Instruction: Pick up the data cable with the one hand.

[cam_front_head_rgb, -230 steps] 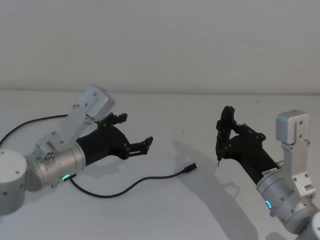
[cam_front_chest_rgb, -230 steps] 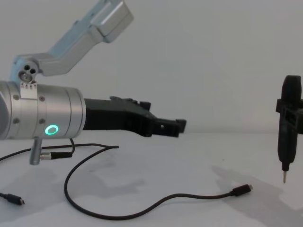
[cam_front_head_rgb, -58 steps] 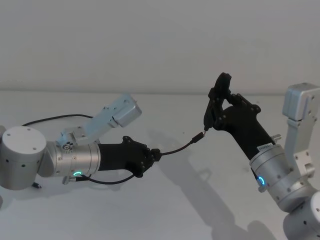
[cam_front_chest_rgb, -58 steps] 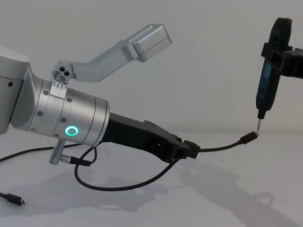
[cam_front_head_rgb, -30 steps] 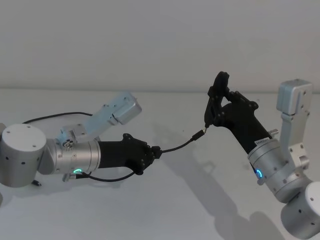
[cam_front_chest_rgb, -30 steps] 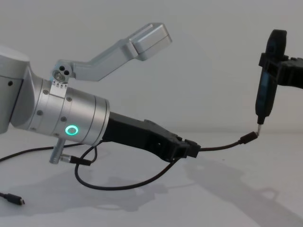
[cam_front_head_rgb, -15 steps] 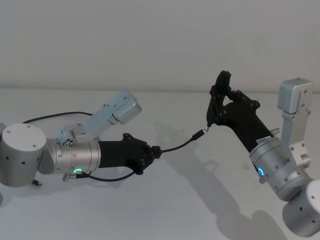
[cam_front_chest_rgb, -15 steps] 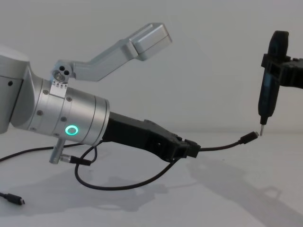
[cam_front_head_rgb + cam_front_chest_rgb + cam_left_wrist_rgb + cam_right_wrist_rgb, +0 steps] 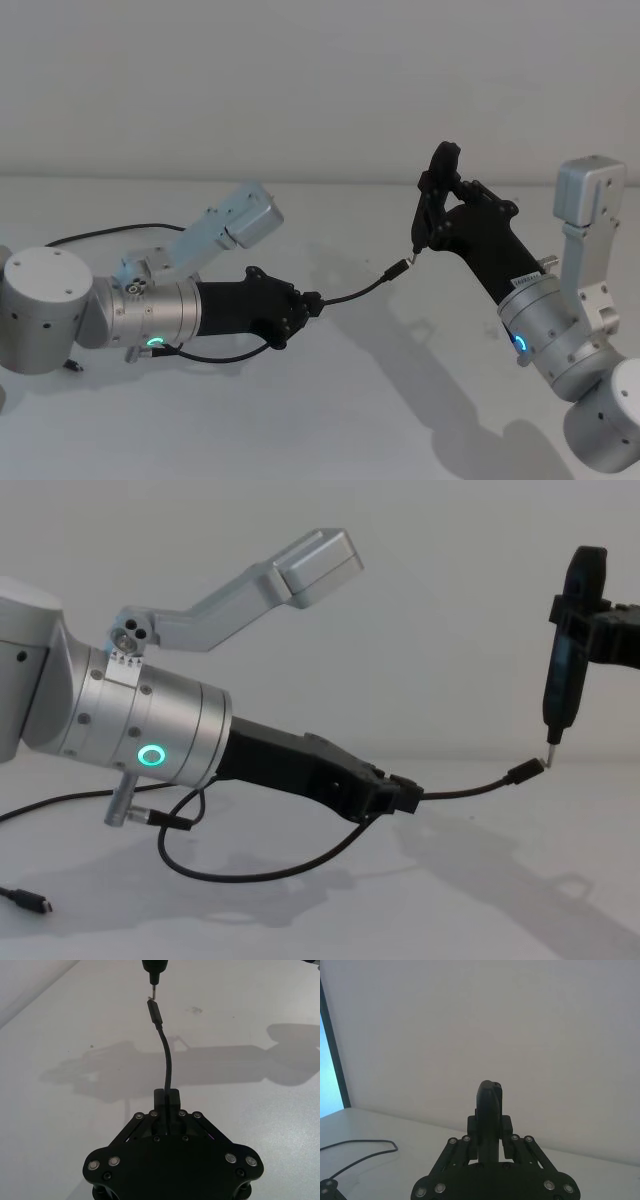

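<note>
The data cable is a thin black cord, and my left gripper is shut on it a short way behind its plug. The free end arcs up off the white table toward the right. In the left wrist view the cable curves out from between the closed fingers to the plug. My right gripper is shut on an upright black pen-shaped tool. The tool's metal tip sits right at the plug. The rest of the cable loops on the table under my left arm.
More of the data cable lies on the table behind my left arm. A small loose plug rests near the front left. The white table stretches open in front and between the arms.
Since the earliest frames my left gripper has shut on the cable and lifted its plug end, and the right arm has brought the tool tip to the plug. Over the last second almost nothing moves.
</note>
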Robot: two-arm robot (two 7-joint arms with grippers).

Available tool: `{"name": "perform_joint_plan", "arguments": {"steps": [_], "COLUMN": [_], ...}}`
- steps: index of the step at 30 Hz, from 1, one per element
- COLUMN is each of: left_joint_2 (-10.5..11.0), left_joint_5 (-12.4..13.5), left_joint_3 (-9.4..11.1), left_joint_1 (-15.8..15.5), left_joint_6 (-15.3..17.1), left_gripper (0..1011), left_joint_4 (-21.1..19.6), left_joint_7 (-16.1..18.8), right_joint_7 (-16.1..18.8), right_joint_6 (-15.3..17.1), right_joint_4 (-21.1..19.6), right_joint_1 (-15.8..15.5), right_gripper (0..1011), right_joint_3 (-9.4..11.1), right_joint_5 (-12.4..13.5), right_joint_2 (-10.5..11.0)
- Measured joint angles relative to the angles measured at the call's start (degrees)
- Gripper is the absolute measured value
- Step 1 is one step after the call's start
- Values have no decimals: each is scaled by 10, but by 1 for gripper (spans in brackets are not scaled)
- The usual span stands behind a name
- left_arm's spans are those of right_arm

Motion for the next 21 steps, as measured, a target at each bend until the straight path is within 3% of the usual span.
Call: {"name": "perform_joint_plan", "arguments": {"steps": [21], "left_joint_2": [0], "left_joint_5": [0], "left_joint_3": [0], "left_joint_1": [0], "left_joint_6": [0], "left_gripper": [43], "left_joint_4": [0], "left_joint_7": [0], "right_joint_7": [3], "right_joint_6": [1], "right_joint_4": [0], "right_joint_1": [-1], "right_gripper": [275], "right_joint_3": [3], "right_joint_5": [-3], "right_joint_2": [-4]}}
